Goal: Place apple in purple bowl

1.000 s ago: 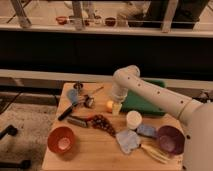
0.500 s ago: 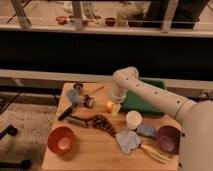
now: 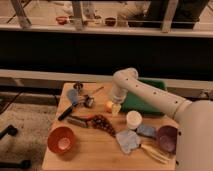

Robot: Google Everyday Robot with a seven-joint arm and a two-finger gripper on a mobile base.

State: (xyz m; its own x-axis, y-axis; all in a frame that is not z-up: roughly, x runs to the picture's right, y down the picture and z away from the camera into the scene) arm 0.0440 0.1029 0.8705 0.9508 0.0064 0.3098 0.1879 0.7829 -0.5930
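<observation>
The apple (image 3: 109,105), small and yellow-orange, sits on the wooden table near its middle, just left of the green board. My gripper (image 3: 115,107) hangs at the end of the white arm, down at the apple's right side and touching or nearly touching it, open. The purple bowl (image 3: 167,138) stands at the table's front right corner, dark with a shiny inside, well to the right of the gripper and nearer the front.
A white cup (image 3: 133,120) stands between apple and purple bowl. Blue cloths (image 3: 128,140) and a bunch of bananas lie near the front. An orange bowl (image 3: 62,140) is front left, with dark utensils (image 3: 67,112) and a brown item (image 3: 102,122) left of the apple. The green board (image 3: 145,100) is behind.
</observation>
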